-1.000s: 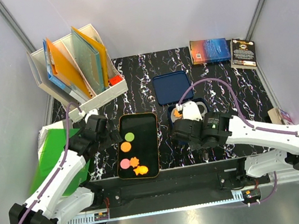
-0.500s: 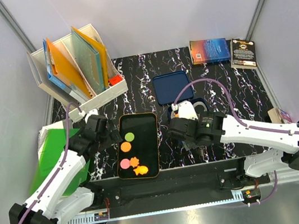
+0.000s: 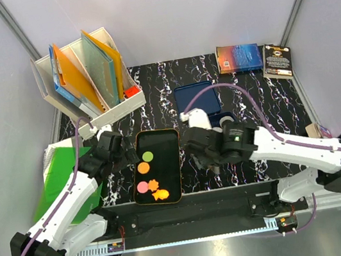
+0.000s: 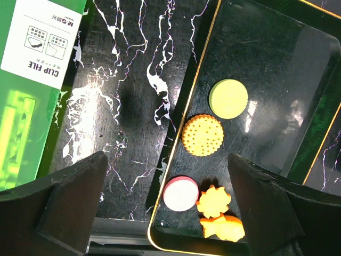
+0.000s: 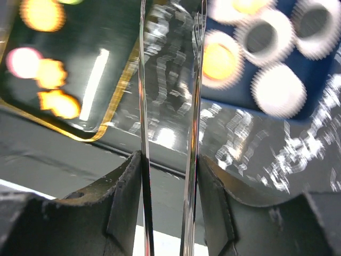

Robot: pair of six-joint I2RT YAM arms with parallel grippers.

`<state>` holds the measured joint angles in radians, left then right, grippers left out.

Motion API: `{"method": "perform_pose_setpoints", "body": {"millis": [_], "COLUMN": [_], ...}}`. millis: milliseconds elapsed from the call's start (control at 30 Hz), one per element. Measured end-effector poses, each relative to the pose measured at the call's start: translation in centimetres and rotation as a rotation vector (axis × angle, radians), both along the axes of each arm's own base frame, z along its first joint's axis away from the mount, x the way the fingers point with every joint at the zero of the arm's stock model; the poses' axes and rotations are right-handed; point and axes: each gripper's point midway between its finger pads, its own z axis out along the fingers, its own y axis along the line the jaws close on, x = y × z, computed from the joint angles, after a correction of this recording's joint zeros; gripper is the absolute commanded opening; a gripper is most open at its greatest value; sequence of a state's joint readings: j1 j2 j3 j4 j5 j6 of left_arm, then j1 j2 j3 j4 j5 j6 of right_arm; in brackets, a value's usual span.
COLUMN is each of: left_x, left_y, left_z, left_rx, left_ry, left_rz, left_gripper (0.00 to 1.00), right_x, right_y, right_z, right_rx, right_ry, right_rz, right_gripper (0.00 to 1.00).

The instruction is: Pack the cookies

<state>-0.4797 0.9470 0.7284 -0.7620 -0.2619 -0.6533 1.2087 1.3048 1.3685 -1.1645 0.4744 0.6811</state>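
1. Cookies (image 4: pixel 202 135) are split between two places on the bench (image 3: pixel 263 97): some are loose and some are already boxed. Packing is judged part done.
2. Black tray (image 4: pixel 277 64), left of centre, holds five loose cookies lying flat, three of them bunched together.
3. Blue box (image 5: pixel 317 74) sits just right of the tray. A blue lid (image 3: pixel 196 98) lies off behind it, leaving the box open from above.
4. Left gripper (image 4: pixel 168 176) hovers over the tray's left rim, jaws wide and holding nothing, apparently on standby.
5. Right gripper (image 3: pixel 192 149) hangs over bare bench between tray and box. Its jaws are partly apart with nothing seen between them, though the wrist view is blurred.
6. White liners (image 5: pixel 279 88) stand close together in the box. At least one carries an orange cookie (image 5: pixel 218 58), and others are empty.
7. Loose pieces on the tray are a green cookie (image 4: pixel 228 98), a pink cookie (image 4: pixel 180 194) and three orange.
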Motion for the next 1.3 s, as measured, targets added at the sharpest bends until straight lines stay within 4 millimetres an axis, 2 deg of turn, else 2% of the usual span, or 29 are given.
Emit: {"method": "perform_pose_setpoints", "body": {"millis": [133, 267, 400, 600, 833, 1133, 1300], "left_x": [0.0, 0.0, 0.0, 0.0, -0.3, -0.8, -0.8], "left_y": [0.0, 0.0, 0.0, 0.2, 1.8, 4.1, 4.4], "left_z": [0.0, 0.1, 0.1, 0.1, 0.2, 0.3, 0.3], "left_rx": [0.0, -0.001, -0.001, 0.002, 0.037, 0.038, 0.031], "left_ry": [0.0, -0.003, -0.003, -0.004, -0.015, -0.01, -0.005], "left_rz": [0.0, 0.001, 0.001, 0.016, 0.126, 0.258, 0.276], "left_gripper": [0.99, 0.99, 0.99, 0.99, 0.99, 0.99, 0.99], "right_x": [-0.6, -2.0, -3.2, -3.8, -3.6, -3.5, -3.2], "right_y": [4.6, 9.1, 11.1, 14.0, 15.4, 15.7, 16.1], "right_z": [-0.2, -3.1, -5.1, -4.7, -5.5, -7.7, -8.4], "right_rx": [0.004, -0.041, -0.058, -0.008, -0.006, -0.06, -0.078], "right_ry": [-0.002, 0.04, 0.085, 0.087, 0.079, 0.094, 0.09], "right_rz": [0.121, 0.243, 0.319, 0.385, 0.412, 0.425, 0.429], "right_gripper": [0.5, 0.5, 0.51, 0.52, 0.52, 0.52, 0.52]}}
